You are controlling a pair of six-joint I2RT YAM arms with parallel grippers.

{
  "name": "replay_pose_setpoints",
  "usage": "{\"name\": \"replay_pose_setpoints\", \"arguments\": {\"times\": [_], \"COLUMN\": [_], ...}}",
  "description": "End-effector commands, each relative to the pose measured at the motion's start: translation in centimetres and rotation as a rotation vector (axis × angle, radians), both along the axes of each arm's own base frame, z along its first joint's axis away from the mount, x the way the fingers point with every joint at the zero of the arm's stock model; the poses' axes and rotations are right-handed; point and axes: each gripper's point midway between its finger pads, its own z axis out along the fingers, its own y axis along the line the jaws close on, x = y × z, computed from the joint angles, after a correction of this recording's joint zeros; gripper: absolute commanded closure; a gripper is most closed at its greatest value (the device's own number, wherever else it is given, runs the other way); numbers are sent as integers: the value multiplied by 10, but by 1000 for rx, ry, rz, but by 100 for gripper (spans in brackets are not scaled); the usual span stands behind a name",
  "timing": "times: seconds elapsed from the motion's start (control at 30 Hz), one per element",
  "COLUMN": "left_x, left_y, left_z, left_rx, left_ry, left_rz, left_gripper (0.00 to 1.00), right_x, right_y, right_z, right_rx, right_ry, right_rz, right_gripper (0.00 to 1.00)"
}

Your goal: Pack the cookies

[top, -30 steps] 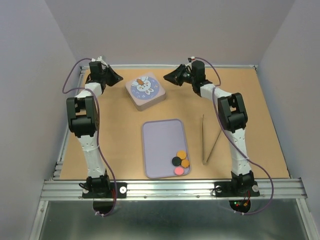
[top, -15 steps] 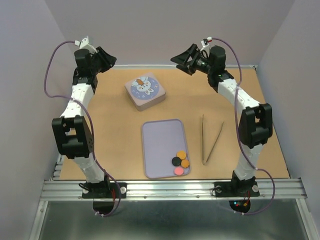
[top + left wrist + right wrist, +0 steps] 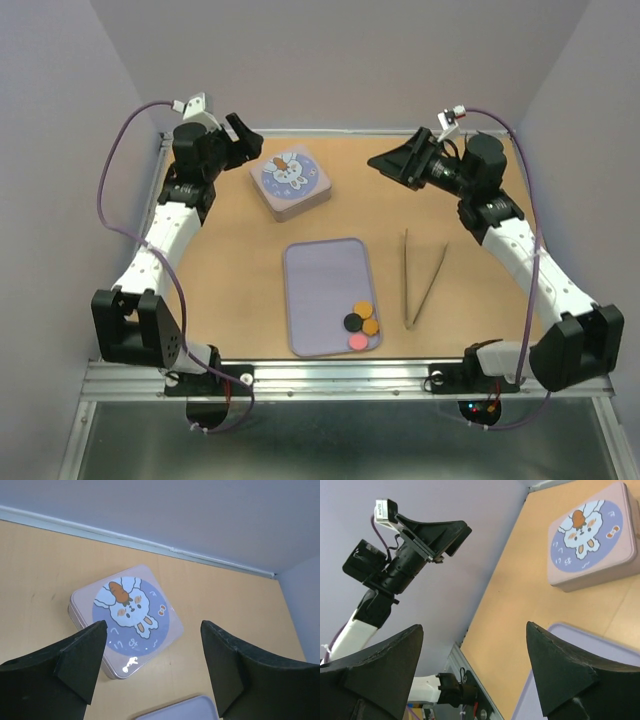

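Both jaws gape empty, left gripper and right gripper flanking my closed tin, rising away from it, while cookies sit on the tray just near-side of it.

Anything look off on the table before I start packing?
Nothing stands out. The tin sits closed and slightly rotated on the table, the tongs lie flat right of the tray, and four cookies are clustered in its near right corner. No spills or damage visible.
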Motion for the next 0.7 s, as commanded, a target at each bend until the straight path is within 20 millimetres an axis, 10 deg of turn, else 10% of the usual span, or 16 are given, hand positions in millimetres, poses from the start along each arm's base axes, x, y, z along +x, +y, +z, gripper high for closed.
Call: {"name": "replay_pose_setpoints", "arguments": {"times": [0.0,0.2,0.43,0.67], "left_x": [-39,-90,-135,-159], "left_y": [7,37,92,124], "left_z": [22,6,-83,-97], "left_rx": [87,154,237,240], "left_ry": [-64,-59,-71,-291], "left_rz": [60,202,443,610], "left_gripper": [13,10,5,1], "right_x": [-42,-91,-123,-112], "right_y": [-13,-34,-48,-75], "right_z": [-8,-17,-25,-47], "right_rx": [-40,-82,-141,-162], "right_ry": [-8,1,-21,-6], "right_rz": [6,-39,-54,-259], "right_gripper": [11,6,0,0]}}
